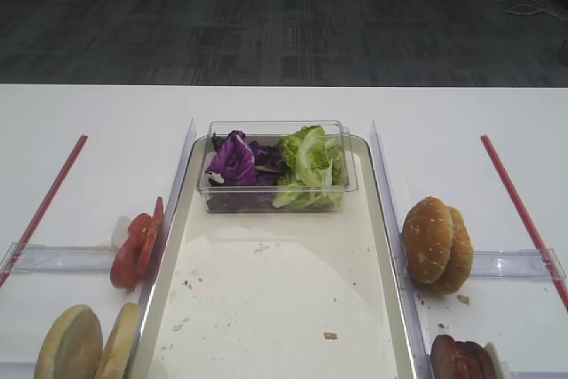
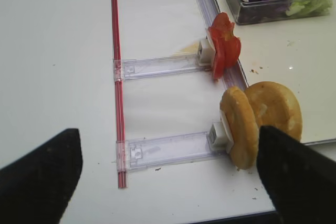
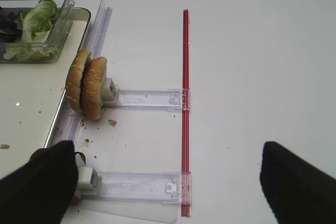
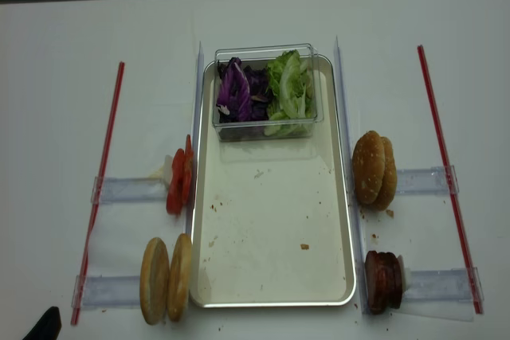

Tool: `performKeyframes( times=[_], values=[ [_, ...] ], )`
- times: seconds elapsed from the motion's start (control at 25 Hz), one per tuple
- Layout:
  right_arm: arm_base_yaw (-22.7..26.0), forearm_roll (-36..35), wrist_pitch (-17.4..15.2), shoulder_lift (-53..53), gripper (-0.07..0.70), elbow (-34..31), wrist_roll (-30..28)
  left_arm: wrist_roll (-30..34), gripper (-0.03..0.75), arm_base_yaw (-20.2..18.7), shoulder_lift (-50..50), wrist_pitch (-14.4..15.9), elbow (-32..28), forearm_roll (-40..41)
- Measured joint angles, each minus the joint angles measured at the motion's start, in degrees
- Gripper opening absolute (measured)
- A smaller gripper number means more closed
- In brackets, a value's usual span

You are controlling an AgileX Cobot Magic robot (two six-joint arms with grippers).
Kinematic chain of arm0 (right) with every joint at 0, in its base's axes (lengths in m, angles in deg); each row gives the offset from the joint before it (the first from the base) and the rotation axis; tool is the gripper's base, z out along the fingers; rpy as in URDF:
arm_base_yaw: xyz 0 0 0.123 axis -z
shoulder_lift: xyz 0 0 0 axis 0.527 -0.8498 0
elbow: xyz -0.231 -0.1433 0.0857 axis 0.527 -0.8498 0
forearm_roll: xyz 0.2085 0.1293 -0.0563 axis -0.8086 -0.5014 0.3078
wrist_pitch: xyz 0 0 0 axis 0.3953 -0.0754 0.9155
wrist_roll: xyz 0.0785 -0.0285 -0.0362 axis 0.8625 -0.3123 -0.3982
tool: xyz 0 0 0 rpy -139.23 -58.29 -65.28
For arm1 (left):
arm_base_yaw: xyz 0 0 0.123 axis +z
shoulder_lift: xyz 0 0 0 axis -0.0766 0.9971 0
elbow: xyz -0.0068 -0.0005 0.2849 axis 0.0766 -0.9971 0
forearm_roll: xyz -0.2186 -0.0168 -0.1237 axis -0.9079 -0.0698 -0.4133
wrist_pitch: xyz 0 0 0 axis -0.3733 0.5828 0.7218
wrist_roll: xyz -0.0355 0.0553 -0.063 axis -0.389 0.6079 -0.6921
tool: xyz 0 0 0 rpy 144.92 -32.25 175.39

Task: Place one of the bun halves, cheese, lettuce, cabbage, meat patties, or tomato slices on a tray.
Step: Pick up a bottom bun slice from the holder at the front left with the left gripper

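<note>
Between the left tool's (image 2: 168, 174) spread fingers stand the bun halves (image 2: 261, 121).

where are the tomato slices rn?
In the overhead view, the tomato slices stand on edge just outside the tray's left rim, ahead of the bun halves.

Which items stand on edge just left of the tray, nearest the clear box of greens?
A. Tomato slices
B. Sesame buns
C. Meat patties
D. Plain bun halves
A: the red tomato slices stand upright against the tray's left rim, nearer the clear box than the bun halves.
</note>
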Motion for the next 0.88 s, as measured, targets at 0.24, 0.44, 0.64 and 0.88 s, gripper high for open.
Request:
performKeyframes(
  times=[0.24,0.44,0.64,0.88],
  values=[
    [0.00,0.00,0.00,0.00,0.692,0.00,0.00,0.05,0.655,0.00,0.00,0.00,0.00,0.00],
    [0.00,0.00,0.00,0.00,0.692,0.00,0.00,0.86,0.655,0.00,0.00,0.00,0.00,-0.24],
    [0.00,0.00,0.00,0.00,0.692,0.00,0.00,1.47,0.655,0.00,3.77,2.48,1.59,-0.31],
    [0.00,0.00,0.00,0.00,0.692,0.00,0.00,1.32,0.655,0.00,14.82,4.85,6.58,-0.44]
  ],
)
